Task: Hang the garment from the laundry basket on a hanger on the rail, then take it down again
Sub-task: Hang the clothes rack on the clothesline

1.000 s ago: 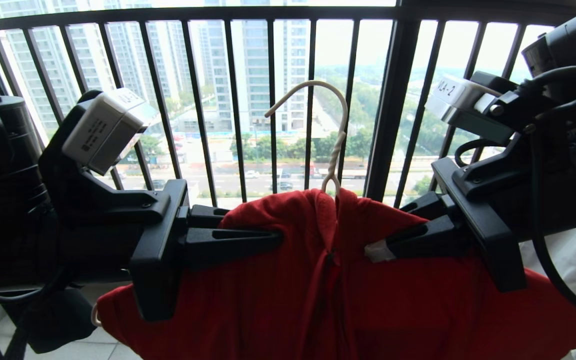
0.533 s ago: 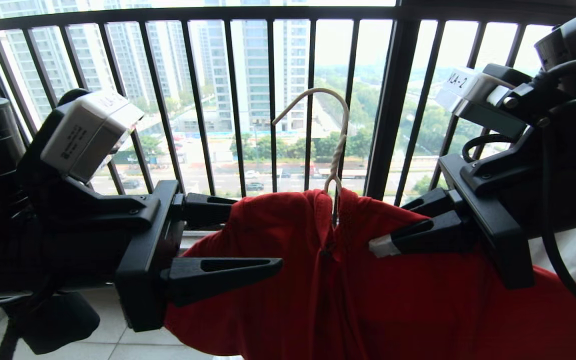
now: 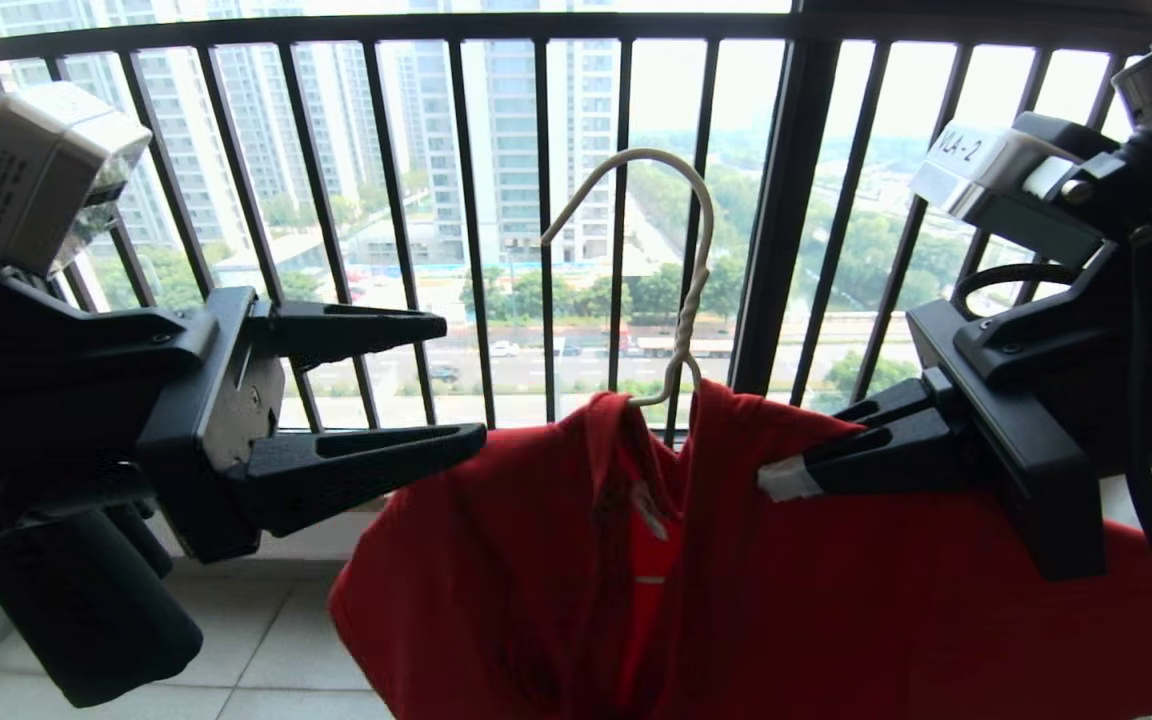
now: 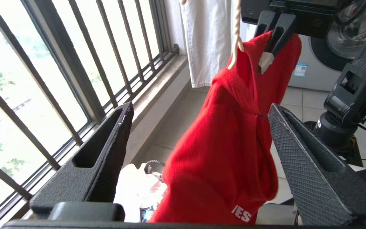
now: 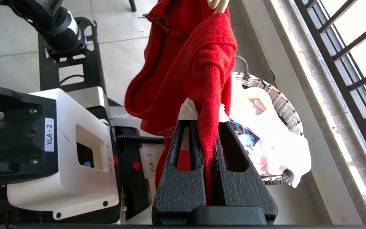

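We judge hanging: right gripper (image 3: 786,478) clamps shirt (image 3: 836,600) on hanger (image 3: 681,280); left gripper (image 3: 456,385) agape, regrasp needed.

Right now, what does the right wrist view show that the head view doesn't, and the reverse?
Only the right wrist view shows the laundry basket on the floor below, with pale laundry in it. Only the head view shows the hanger hook standing free above the collar, and the left gripper open, clear of the cloth. Both show the right gripper shut on a fold of the red T-shirt near its shoulder, and the window railing.
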Available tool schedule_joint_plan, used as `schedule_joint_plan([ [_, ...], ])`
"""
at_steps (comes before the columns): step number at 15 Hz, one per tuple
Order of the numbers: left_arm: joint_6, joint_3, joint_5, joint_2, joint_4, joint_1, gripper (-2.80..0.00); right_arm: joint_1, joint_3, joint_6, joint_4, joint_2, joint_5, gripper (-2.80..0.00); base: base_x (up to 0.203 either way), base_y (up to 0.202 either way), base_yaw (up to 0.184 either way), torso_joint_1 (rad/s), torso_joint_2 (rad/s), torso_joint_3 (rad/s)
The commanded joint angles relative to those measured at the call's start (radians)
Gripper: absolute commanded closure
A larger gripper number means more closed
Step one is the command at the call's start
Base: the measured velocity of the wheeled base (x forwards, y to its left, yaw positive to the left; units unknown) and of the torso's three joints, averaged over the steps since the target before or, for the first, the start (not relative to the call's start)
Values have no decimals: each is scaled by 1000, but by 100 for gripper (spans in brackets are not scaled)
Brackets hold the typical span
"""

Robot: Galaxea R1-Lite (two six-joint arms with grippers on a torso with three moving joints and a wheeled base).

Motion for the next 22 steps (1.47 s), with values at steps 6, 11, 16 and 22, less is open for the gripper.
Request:
schedule_joint_plan([
  [6, 2, -8, -4, 13, -3, 14, -280, 0, 3, 25, -4, -18, 15, 0, 0, 0, 0, 0, 0, 0],
  [11, -24, -36, 21, 13, -4, 15, 0, -2, 130, 133, -234, -35, 23, 0, 0, 0, 0, 0, 0, 0],
  [16, -64, -77, 64, -4, 3, 17, 0, -39, 188, 219, -382, -35, -3, 0, 0, 0, 0, 0, 0, 0],
  [22, -112, -177, 354, -41, 70, 15, 0, -44, 323, 407, -669, -84, -320, 0, 0, 0, 0, 0, 0, 0],
])
